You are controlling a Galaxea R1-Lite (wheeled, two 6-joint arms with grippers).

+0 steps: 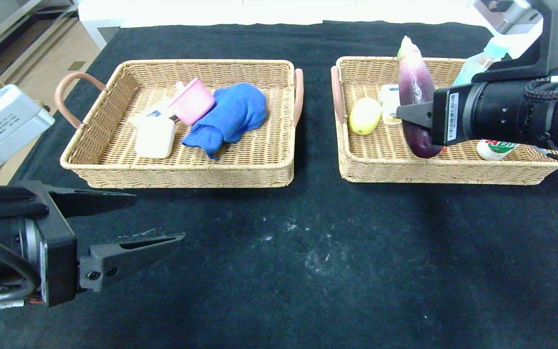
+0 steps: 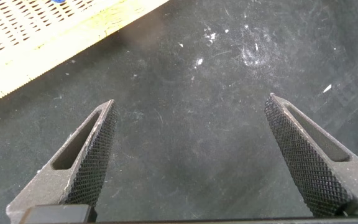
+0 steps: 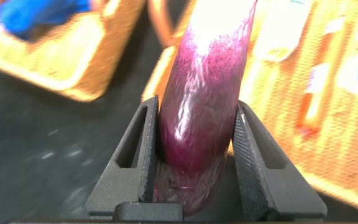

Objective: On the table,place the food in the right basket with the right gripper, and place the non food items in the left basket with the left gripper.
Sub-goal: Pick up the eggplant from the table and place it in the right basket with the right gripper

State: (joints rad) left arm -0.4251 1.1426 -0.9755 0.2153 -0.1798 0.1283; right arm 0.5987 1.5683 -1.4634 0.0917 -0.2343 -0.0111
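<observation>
My right gripper (image 1: pixel 406 116) (image 3: pixel 196 103) is shut on the purple aubergine (image 1: pixel 412 80) (image 3: pixel 205 87), gripping its lower part over the right basket (image 1: pixel 434 177) (image 3: pixel 337 186). The aubergine stands tilted, its tip towards the far rim. In that basket lie a yellow oval fruit (image 1: pixel 364 116), a small white carton (image 1: pixel 389 102), a white drink bottle (image 1: pixel 494 148) and an orange sausage (image 3: pixel 316 106). The left basket (image 1: pixel 177 177) (image 2: pixel 42 37) holds a white soap-like bar (image 1: pixel 154 138). My left gripper (image 1: pixel 158 215) (image 2: pixel 191 99) is open and empty over the black table (image 1: pixel 308 242), in front of the left basket.
A pink cup (image 1: pixel 193 101) and a blue cloth (image 1: pixel 230 116) also lie in the left basket. A clear water bottle (image 1: pixel 477 63) leans at the right basket's far side, behind my right arm. A narrow gap separates the two baskets.
</observation>
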